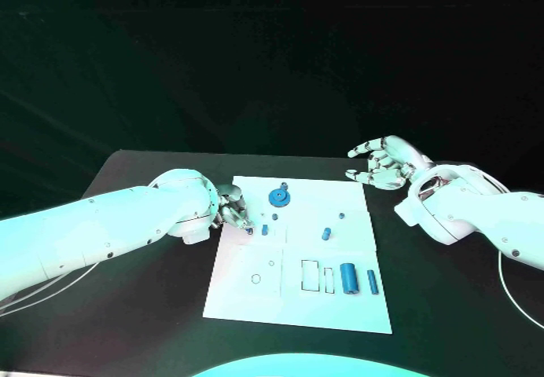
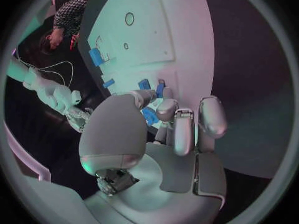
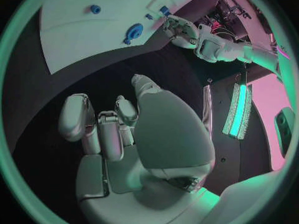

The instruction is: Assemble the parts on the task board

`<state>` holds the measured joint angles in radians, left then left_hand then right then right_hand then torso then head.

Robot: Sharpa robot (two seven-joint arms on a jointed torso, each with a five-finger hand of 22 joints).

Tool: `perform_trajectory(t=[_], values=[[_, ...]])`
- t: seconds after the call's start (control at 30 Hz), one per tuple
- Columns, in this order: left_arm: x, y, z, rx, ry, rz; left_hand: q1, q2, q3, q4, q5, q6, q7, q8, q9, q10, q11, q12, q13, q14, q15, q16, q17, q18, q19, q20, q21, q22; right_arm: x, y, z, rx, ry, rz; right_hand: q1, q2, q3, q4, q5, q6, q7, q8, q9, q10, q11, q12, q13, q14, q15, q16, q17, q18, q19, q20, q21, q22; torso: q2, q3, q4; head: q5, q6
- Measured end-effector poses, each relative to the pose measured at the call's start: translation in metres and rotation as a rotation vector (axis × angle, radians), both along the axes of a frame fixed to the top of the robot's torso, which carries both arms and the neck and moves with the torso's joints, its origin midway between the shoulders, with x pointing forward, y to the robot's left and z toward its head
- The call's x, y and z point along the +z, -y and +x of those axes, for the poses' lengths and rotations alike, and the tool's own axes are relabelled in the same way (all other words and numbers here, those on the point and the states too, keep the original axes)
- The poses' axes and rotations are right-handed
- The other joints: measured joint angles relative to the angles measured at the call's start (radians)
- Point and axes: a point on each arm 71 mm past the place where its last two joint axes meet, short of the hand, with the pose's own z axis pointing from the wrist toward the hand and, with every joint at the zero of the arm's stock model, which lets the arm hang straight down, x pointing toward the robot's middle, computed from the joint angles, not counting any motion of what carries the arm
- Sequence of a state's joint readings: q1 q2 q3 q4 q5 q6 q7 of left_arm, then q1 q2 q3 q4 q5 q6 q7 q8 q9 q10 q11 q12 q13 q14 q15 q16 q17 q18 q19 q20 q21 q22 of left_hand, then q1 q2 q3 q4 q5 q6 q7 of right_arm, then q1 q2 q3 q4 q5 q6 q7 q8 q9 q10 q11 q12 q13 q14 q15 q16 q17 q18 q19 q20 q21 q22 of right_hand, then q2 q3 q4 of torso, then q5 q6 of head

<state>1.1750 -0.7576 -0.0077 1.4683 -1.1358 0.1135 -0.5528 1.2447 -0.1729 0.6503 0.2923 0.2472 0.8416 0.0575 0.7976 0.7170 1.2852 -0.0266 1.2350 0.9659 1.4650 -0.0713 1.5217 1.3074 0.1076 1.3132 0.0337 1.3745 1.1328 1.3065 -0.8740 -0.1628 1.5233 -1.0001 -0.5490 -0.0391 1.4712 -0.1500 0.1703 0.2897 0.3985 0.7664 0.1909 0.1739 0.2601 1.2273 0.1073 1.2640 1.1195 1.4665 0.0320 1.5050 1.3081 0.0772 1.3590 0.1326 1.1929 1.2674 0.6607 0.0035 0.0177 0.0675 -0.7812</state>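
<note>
I have the left hand (image 1: 233,206) down at the board's (image 1: 300,306) left edge, fingertips reaching toward a small peg (image 1: 264,230) lying in the upper left area. In the left wrist view the fingers (image 2: 185,129) are bunched close over the blue pieces there, but I cannot tell whether they actually pinch anything; the fingers hide the contact. My guess is that this hand is working a pick at that spot, since it is the only one over the board.

The right hand (image 1: 385,163) hangs off the board's far right corner, above the bare table (image 1: 148,314), fingers apart and curled loosely, holding nothing. The right wrist view agrees: empty palm, fingers (image 3: 109,134) spread, board well off. I read that as parked clear so it does not shade or bump the left hand's work.

The parts are scattered, not assembled. A gear (image 1: 277,196) sits near the far edge, just beyond the left hand. A second peg (image 1: 326,233) lies near the middle, and a tiny one (image 1: 339,214) beside it toward the far side. Two cylinders (image 1: 349,278) lie side by side near the right edge, next to outlined slots (image 1: 310,276) that appear unfilled. A small ring outline (image 1: 255,278) is on the near left.

By my judgement, the task is at an early stage.
</note>
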Motion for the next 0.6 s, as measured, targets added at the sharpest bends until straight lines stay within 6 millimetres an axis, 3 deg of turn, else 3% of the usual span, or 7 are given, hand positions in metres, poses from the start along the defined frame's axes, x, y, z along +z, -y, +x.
perform_trajectory(t=[0.6], values=[[-0.0014, 0.0031, -0.0031, -0.021, -0.007, 0.016, 0.000, 0.000, 0.000, 0.000, 0.000, 0.000, 0.000, 0.000, 0.008, 0.003, 0.004, 0.000, 0.001, 0.000, 0.000, 0.000, 0.000, 0.000, 0.004, -0.004, 0.003, 0.002, -0.0005, 0.0003, -0.0001, -0.001, -0.002, -0.001, 0.000, 0.000, 0.000, 0.000, 0.000, 0.000, 0.000, 0.000, 0.000, 0.000, 0.000, 0.000, 0.000, 0.000, 0.000, 0.000, 0.000, 0.000, 0.000, 0.000, 0.000, 0.000, 0.000, 0.0004, 0.0000, 0.000, -0.004]])
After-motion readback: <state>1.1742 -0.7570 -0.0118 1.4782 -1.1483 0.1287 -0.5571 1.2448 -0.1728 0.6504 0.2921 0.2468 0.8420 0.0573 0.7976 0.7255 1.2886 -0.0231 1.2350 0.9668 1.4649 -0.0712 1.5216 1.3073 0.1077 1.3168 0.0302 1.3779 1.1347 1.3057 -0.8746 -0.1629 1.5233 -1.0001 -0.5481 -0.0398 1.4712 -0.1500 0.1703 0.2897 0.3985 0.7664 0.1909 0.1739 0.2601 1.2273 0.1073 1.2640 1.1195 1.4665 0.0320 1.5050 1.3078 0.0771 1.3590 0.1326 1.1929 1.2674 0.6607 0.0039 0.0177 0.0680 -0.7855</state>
